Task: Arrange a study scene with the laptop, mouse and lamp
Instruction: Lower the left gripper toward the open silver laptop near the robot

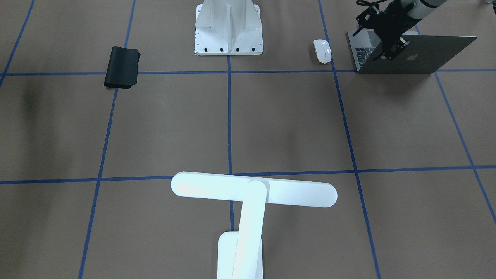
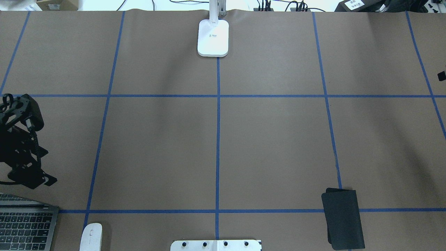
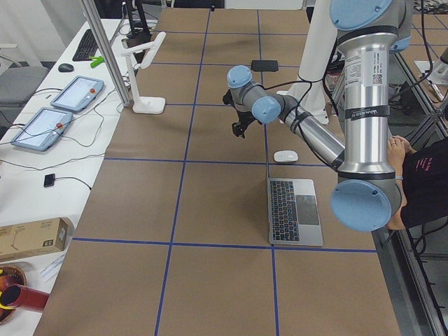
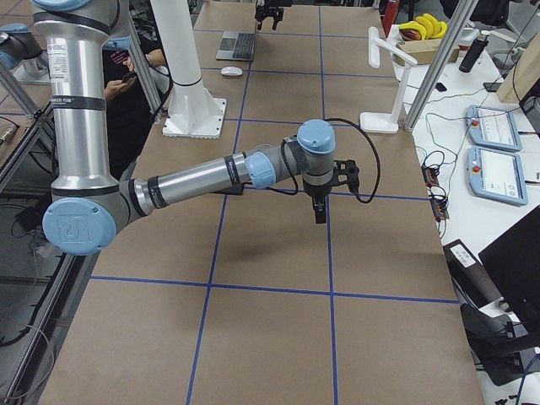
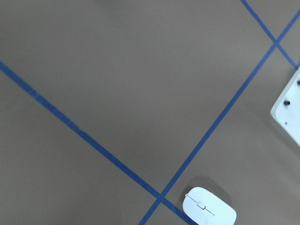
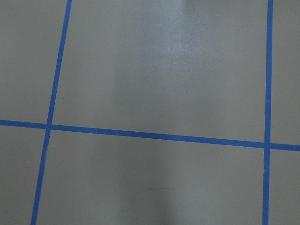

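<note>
Lamp (image 1: pixel 254 193) stands well apart from the laptop (image 1: pixel 418 58), mouse (image 1: pixel 322 50) beside it. Left fingers (image 1: pixel 389 48), spread wide as with right fingers (image 4: pixel 321 213), should likely straddle the mouse squarely.

Overhead view's edge crops the laptop (image 2: pixel 26 223) and the mouse (image 2: pixel 91 237)

laptop (image 1: pixel 416 58) at robot's near-left corner of table (image 1: pixel 286 124), mouse (image 1: pixel 322 50) just beside it twd centre. pedestal (image 1: pixel 228 29) near-mid, mat (image 1: pixel 121 67) robot's right. lamp (image 1: pixel 254 190) opp. edge, centre.

Brown table (image 2: pixel 278 146), blue tape grid (image 2: pixel 218 139), white side bench (image 3: pixel 31 203)
</note>
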`<control>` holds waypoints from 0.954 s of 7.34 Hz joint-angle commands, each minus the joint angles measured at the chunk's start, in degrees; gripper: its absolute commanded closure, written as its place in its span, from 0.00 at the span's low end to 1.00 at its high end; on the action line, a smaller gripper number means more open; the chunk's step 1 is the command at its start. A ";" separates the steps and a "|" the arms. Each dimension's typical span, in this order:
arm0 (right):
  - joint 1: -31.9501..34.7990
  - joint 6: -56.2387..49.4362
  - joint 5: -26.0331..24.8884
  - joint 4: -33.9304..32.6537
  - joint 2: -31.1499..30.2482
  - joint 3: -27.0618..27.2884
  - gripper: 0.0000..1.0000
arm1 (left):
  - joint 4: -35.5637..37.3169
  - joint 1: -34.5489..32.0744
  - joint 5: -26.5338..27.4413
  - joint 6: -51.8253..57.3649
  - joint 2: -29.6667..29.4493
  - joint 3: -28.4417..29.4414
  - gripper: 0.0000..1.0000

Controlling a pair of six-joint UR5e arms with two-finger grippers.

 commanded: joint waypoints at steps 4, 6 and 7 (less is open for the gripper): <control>-0.35 -0.09 -0.09 0.03 0.00 -0.04 0.00 | 0.08 3.72 4.14 11.09 5.27 -2.60 0.01; -0.62 -0.09 -0.09 0.12 0.09 -0.04 0.00 | 0.34 3.63 3.70 11.01 8.80 -3.14 0.01; -0.79 -0.01 0.00 0.90 0.00 -0.04 0.00 | 0.34 3.46 3.09 10.83 10.64 -3.31 0.01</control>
